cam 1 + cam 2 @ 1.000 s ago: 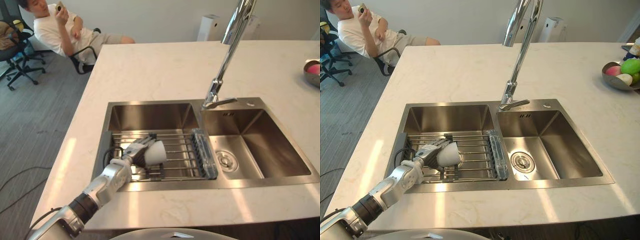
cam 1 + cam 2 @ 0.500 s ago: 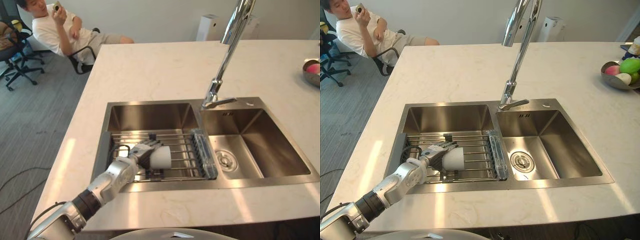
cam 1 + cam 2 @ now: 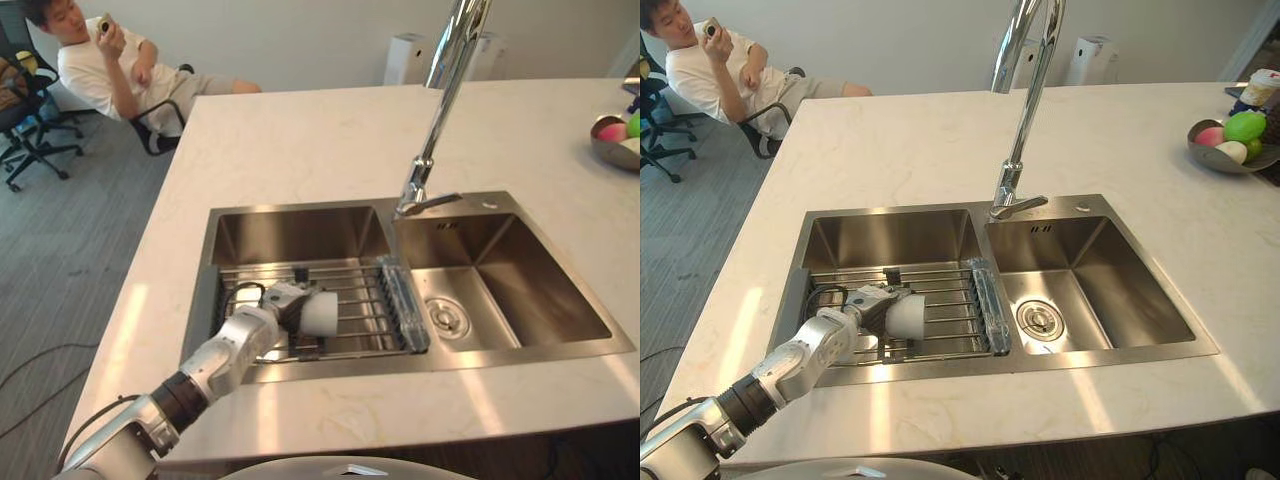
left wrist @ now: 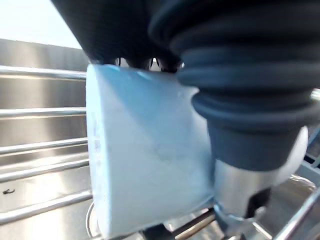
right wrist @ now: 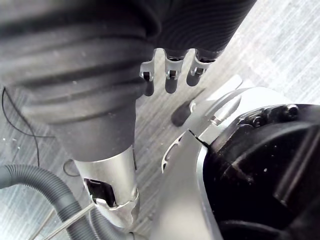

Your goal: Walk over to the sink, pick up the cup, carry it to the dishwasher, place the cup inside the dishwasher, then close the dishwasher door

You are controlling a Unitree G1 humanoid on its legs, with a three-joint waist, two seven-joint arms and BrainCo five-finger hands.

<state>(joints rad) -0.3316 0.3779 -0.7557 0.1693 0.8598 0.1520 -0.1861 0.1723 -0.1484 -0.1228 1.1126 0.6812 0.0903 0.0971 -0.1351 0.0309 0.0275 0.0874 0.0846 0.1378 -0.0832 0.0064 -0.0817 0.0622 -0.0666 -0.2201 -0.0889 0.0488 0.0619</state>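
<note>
Left eye view: the left hand (image 3: 280, 303) reaches into the left basin of the sink (image 3: 300, 232), fingers closing round the white cup (image 3: 323, 312). The cup lies on its side on the wire rack (image 3: 365, 310), at the hand's 3 o'clock, with its long axis running 9 to 3 along the bars.

Right eye view: the same closing hand.

Left wrist view: the thumb (image 4: 235, 192) stands over the cup's side, not yet clamping it.

Right wrist view: the right hand (image 5: 170, 75) hangs over the floor (image 5: 280, 45), fingers loose and empty, so the left hand is far nearer the cup.
</note>
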